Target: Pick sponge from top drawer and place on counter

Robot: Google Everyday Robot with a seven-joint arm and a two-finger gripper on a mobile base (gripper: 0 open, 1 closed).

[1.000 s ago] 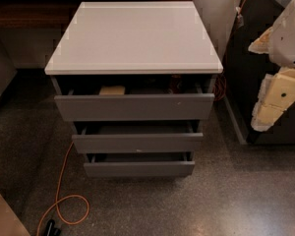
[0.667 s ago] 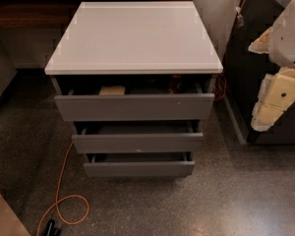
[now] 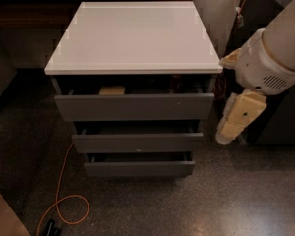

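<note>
The sponge (image 3: pixel 112 90) is a pale yellow block lying in the top drawer (image 3: pixel 133 107), left of its middle. The drawer is pulled out a little under the white counter (image 3: pixel 132 33); most of its inside is dark and hidden by the counter's edge. My gripper (image 3: pixel 224 100) hangs to the right of the cabinet, level with the top drawer's right end and apart from it. Its yellowish fingers (image 3: pixel 238 117) are spread and hold nothing.
Two shallower grey drawers (image 3: pixel 137 142) below are also slightly pulled out. An orange cable (image 3: pixel 64 200) loops on the speckled floor at the left front. A dark cabinet (image 3: pixel 285 117) stands at the right behind my arm. A tan corner (image 3: pixel 2 215) shows at bottom left.
My gripper has moved left and slightly down, closer to the cabinet's right side. The sponge and drawers have not moved.
</note>
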